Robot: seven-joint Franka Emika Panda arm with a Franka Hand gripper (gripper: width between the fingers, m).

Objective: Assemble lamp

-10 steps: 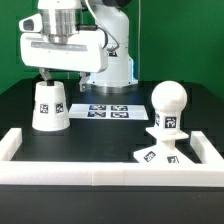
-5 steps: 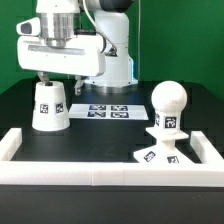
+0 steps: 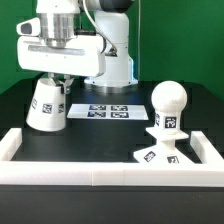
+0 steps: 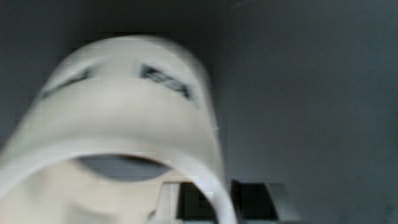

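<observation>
Exterior view, arm: the white Panda hangs over the back of the table toward the exterior view's left, its gripper [image 3: 51, 77] down at the top of the shade [image 3: 47, 104].
Exterior view, shade: the white cone leans, its narrow top tipped toward the exterior view's right, its wide bottom on the black table [image 3: 100, 138] or just off it; from here I can't settle which. A square tag shows on its side.
Exterior view, grip: the fingers are at the shade's top and pinch its rim.
Exterior view, bulb: the ball-shaped bulb [image 3: 168, 106] stands upright on its stem near the table's front corner on the exterior view's right, tag facing us.
Exterior view, base: the flat base [image 3: 162, 153] sits under the bulb, touching its stem, just inside the white border rail [image 3: 100, 171] along the front edge.
Exterior view, marker board: the marker board [image 3: 103, 111] lies flat mid-table, between shade and bulb.
Wrist view, shade: blurred and very close, the shade [image 4: 125, 130] fills the left and middle of the frame, its round opening and dark tags toward the camera.
Wrist view, fingers: the two dark pads show at the bottom of the frame, nearly closed, with the shade's rim between them.
</observation>
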